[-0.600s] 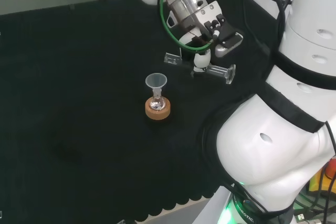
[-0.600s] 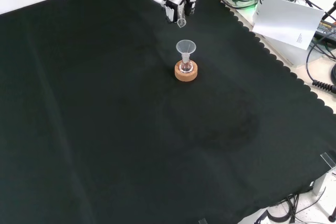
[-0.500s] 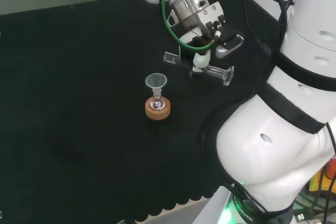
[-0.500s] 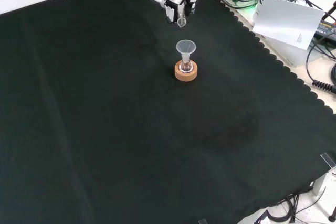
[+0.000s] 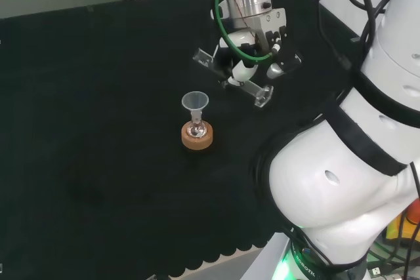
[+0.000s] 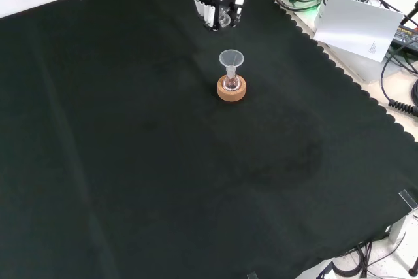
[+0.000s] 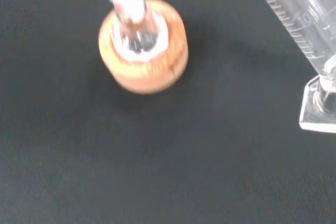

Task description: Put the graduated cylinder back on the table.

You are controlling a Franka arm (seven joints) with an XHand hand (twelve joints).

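Carrying the graduated cylinder (image 5: 231, 79) above the black-clothed surface (image 5: 98, 129), the robot hand (image 5: 252, 57) is clenched around the middle of the clear tube, fingers curled about it. The cylinder is held aslant and close to lying flat, its open mouth out to one side of the robot hand and its flat foot out to the other, in the head view a little lower than the mouth. It appears to be clear of the cloth; in the wrist view the printed scale and the foot (image 7: 318, 109) are seen with dark cloth behind them. Such a tilt suits pouring rather than setting down, so the tube is judged to need righting, foot lowermost, before it is lowered.

Just below the robot hand in the head view, a small flask with a funnel (image 5: 195, 102) in its neck is kept upright on a cork ring (image 5: 197, 137), which serves as its stand. The stand is near the held cylinder but apart from it. Bare cloth lies around the robot hand, so a spot away from the funnel is judged available, and a knock against the funnel is the risk to be avoided.
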